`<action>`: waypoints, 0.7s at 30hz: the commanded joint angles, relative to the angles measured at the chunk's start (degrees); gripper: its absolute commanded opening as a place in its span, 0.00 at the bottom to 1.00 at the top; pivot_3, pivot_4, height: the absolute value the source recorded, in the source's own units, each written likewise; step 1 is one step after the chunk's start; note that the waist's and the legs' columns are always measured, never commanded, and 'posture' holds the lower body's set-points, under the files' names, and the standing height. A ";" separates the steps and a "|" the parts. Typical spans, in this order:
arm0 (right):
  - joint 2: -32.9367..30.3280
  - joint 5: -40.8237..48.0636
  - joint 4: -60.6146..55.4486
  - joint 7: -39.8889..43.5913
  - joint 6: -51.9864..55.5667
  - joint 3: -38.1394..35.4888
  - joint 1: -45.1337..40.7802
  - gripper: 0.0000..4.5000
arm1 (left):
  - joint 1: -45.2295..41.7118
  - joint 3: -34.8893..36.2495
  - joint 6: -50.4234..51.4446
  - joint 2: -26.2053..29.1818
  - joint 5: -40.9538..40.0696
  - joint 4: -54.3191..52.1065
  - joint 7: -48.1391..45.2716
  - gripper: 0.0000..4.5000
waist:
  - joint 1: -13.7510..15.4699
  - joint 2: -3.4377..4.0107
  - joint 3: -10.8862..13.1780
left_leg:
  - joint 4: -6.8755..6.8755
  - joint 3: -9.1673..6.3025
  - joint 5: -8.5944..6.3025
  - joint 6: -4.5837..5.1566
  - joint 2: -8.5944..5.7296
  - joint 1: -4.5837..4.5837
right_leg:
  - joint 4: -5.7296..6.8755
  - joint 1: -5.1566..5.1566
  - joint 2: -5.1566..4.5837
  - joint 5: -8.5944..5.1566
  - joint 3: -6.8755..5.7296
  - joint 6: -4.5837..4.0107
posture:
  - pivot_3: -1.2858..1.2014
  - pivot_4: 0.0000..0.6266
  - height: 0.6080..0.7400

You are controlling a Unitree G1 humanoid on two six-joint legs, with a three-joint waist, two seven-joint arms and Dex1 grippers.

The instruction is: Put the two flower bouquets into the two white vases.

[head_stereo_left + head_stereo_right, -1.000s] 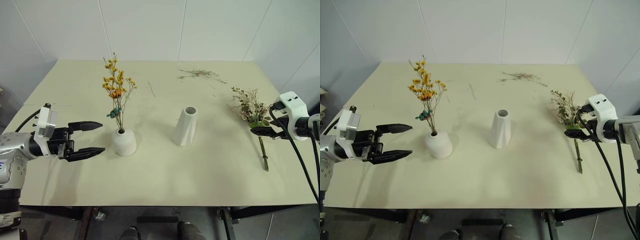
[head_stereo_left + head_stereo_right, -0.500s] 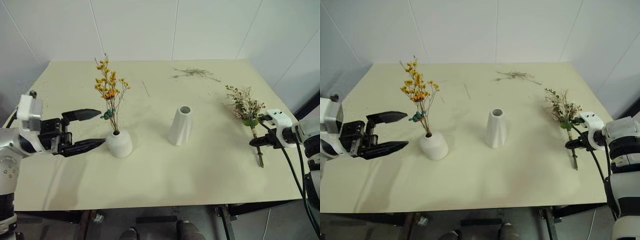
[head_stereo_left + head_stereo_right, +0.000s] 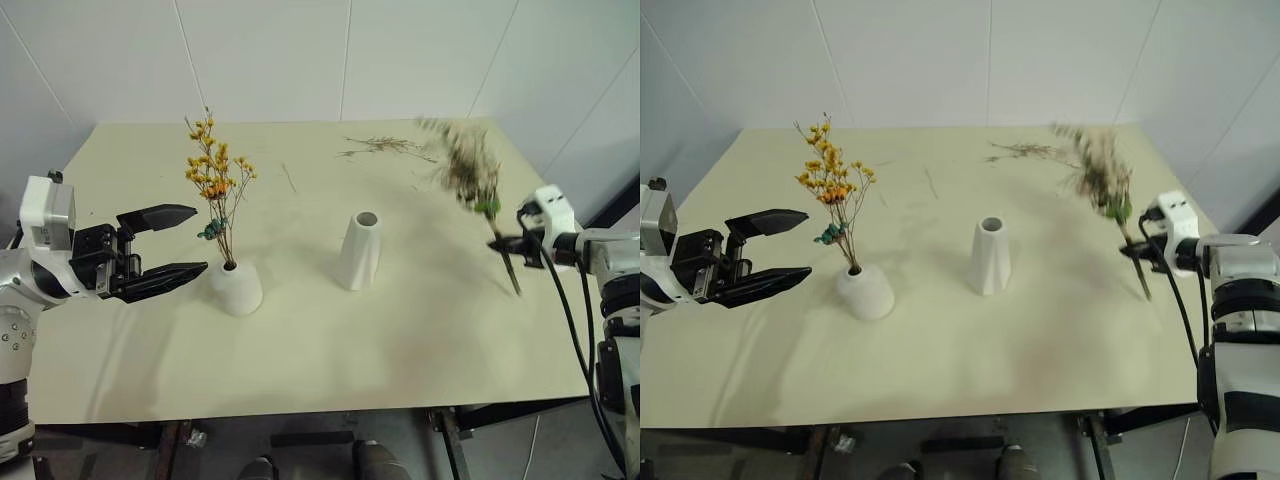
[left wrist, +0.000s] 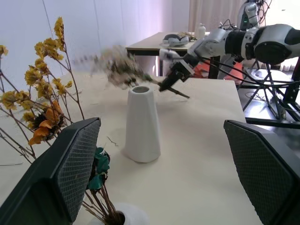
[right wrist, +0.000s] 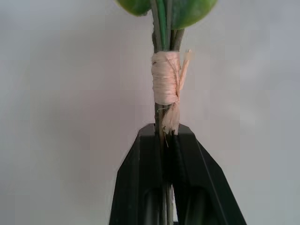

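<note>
Resting on the big pale table (image 3: pixel 330 350), everything sits spread out so each arm has its own side to work. Tall cone vase (image 3: pixel 360 250) stands upright near the middle w/ its round mouth empty, prob kept clear as the target for the bunch that's left. Squat vase (image 3: pixel 237 287) stands to its left, already holding the yellow-orange bouquet (image 3: pixel 219 180), stems down the narrow neck & flowers fanning upright, so that half looks done. Left gripper (image 3: pixel 180 245) hangs just beside the squat vase, not touching it, fingers spread wide & nothing between them; looks parked out of the way. Bushy cream-green bouquet (image 3: pixel 465 165) is up off the table on the right, tilted, head leaning toward the far edge & blurred. Right gripper (image 3: pixel 503 245) is clamped tight on its stems, gripping just below the pale raffia tie (image 5: pixel 166 84) where the stems are bundled, prob so they don't splay & the stem end stays free to go into a mouth. Loose dry twigs (image 3: pixel 385 147) lie at the far edge, well apart, not part of the job
</note>
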 commanded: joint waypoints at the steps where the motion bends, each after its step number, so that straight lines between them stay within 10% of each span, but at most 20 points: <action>1: 3.35 10.01 -17.35 -3.64 -3.92 -10.72 2.22 0.00 | -1.57 -0.22 -1.43 -0.39 0.50 1.55 -0.22 1.00 | -0.10 0.04 0.03 | 0.01 0.00 0.00 0.00 0.00 0.00 | 0.06 -0.02 0.00 0.00 0.02 0.00 | 0.52 0.24 1.00; 10: 15.71 31.65 -53.62 -10.43 7.77 -14.89 6.66 0.00 | -5.80 -2.78 -5.10 -2.40 3.40 8.29 -0.52 1.00 | 0.43 0.04 0.02 | 0.10 -0.05 0.05 -0.06 0.02 0.01 | 0.39 -0.07 0.02 -0.03 0.00 0.00 | 0.52 0.24 1.00; 21: 22.04 31.56 -55.06 -12.23 5.37 -8.23 5.38 0.00 | -8.35 -4.26 -7.43 -6.39 5.08 10.16 0.76 1.00 | 0.29 0.01 0.00 | 0.11 -0.09 0.08 -0.04 0.02 0.04 | 0.45 -0.08 0.02 -0.03 -0.01 -0.02 | 0.52 0.24 1.00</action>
